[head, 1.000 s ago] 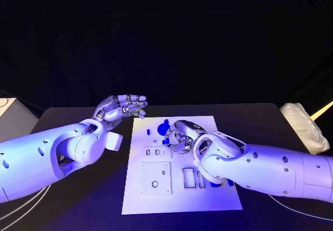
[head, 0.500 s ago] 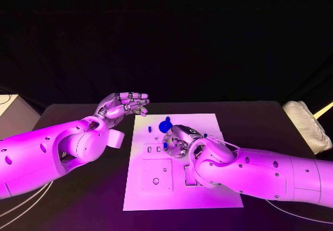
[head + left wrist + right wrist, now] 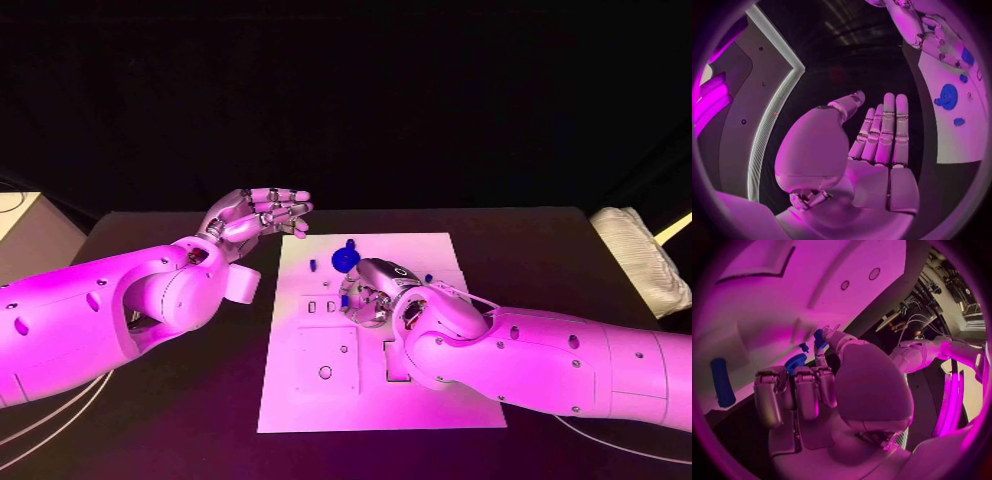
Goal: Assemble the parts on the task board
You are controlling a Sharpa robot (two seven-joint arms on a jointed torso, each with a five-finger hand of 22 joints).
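The task board [image 3: 378, 400] lies in the middle of the black bench [image 3: 173, 400]. The right hand [image 3: 378, 290] is held over the board's middle, its fingers curled down, and in the right wrist view a small blue part [image 3: 819, 338] is seen pinched at its fingertips [image 3: 831, 335]. A round blue part [image 3: 345, 260] lies just beyond that hand, with another small blue piece [image 3: 313, 267] beside it. A long blue part [image 3: 721, 381] lies apart on the board in the right wrist view. The left hand [image 3: 260, 216] is held above the bench off the board's far left corner, fingers together and bent, with nothing in them.

The pinch appears slight, so the part could be tilted or dropped if it is pressed into a slot off-line. The round part could be nudged by the curled fingers. The board is not steadied by the left hand, so it could be shifted under a sideways push.
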